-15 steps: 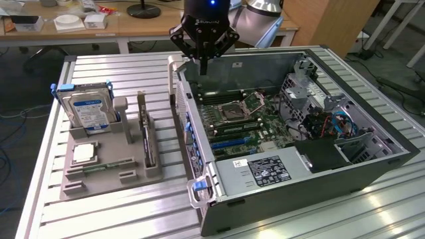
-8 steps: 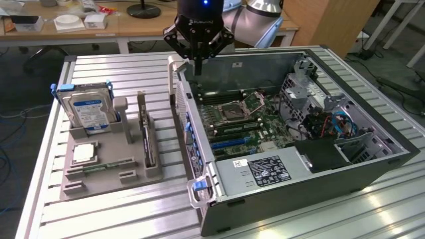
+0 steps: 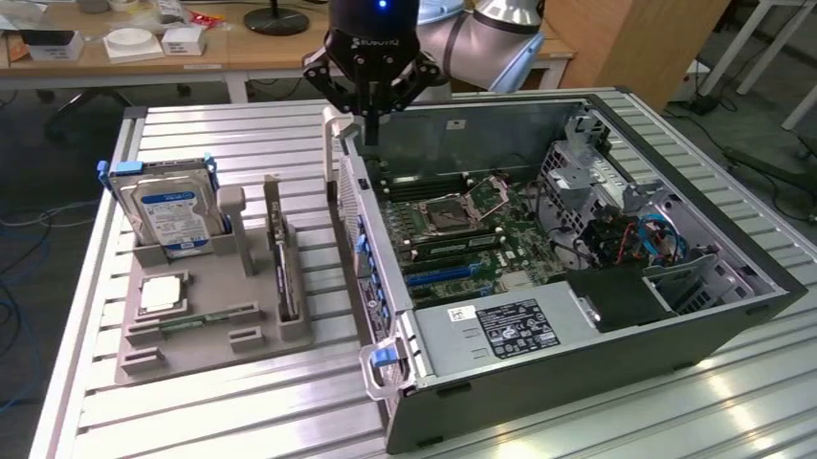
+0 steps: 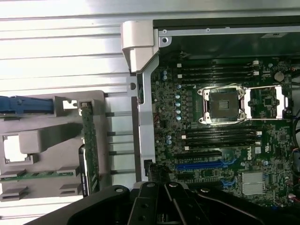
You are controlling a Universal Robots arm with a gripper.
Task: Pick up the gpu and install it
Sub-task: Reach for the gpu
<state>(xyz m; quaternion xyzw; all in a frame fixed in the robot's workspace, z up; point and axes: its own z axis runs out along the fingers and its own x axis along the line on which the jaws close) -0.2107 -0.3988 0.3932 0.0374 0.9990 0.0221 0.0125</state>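
Observation:
The gpu (image 3: 283,270) stands edge-on in a slot of the grey holder (image 3: 217,349) on the exterior view's left; in the wrist view the gpu (image 4: 89,150) is a narrow green-brown strip. My gripper (image 3: 371,137) hangs over the side wall of the open computer case (image 3: 638,335), well apart from the gpu, with its fingers drawn together and nothing between them. The gripper's black body (image 4: 161,188) sits at the wrist picture's edge, over the motherboard (image 4: 220,126) and near its blue card slot (image 4: 201,165).
A silver hard drive (image 3: 172,215) with a blue-white label stands upright in the holder. A processor chip (image 3: 161,293) and a small green memory stick (image 3: 191,320) lie on it. The case has a grey power supply (image 3: 504,325) and a blue-cabled drive cage (image 3: 651,239).

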